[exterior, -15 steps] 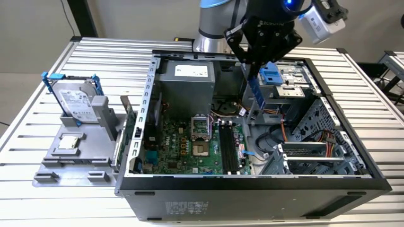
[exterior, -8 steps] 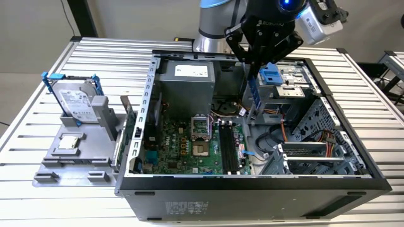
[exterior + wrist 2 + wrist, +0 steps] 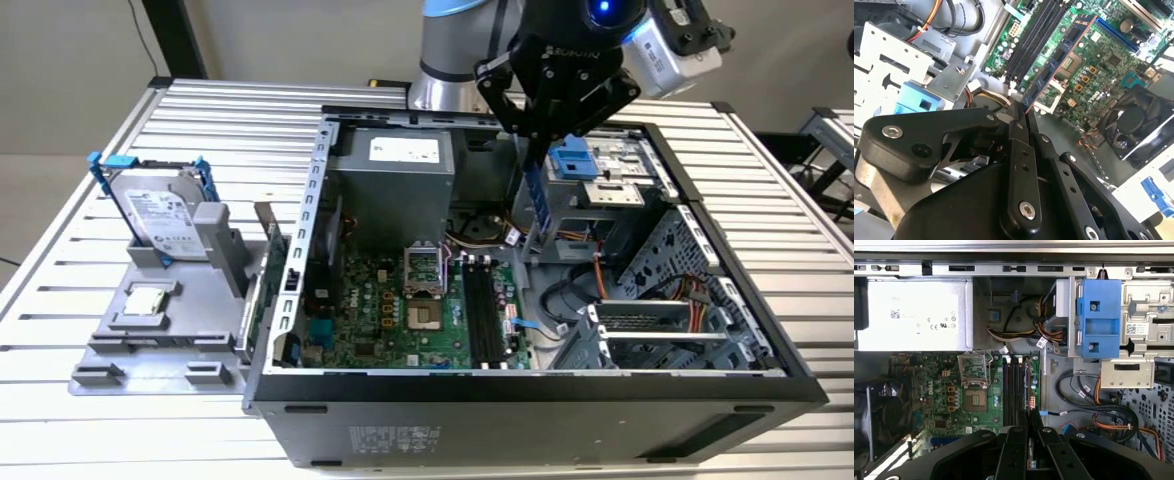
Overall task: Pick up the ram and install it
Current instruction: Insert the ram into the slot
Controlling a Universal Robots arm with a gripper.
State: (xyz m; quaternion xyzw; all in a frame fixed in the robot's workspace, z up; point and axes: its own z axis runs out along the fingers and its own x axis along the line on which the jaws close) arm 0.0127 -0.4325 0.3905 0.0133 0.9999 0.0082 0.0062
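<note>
Above the open computer case (image 3: 534,395), your gripper (image 3: 541,135) is gripping the ram (image 3: 534,195) by its upper end, with the fingers closed on the two flat faces of the stick. In the exterior view the ram is hanging almost upright, and its long axis is pointing down toward the motherboard (image 3: 380,310). Its lower end is hanging apart from the board. The black memory slots (image 3: 483,310) are lying flat along the board, so the stick's long axis is standing across theirs, not along it. In the second wrist view the ram (image 3: 1059,62) is reaching out from the gripper (image 3: 1021,107) and appearing just beside the slots (image 3: 1036,35), not touching them. I am judging that it is not seated yet.
</note>
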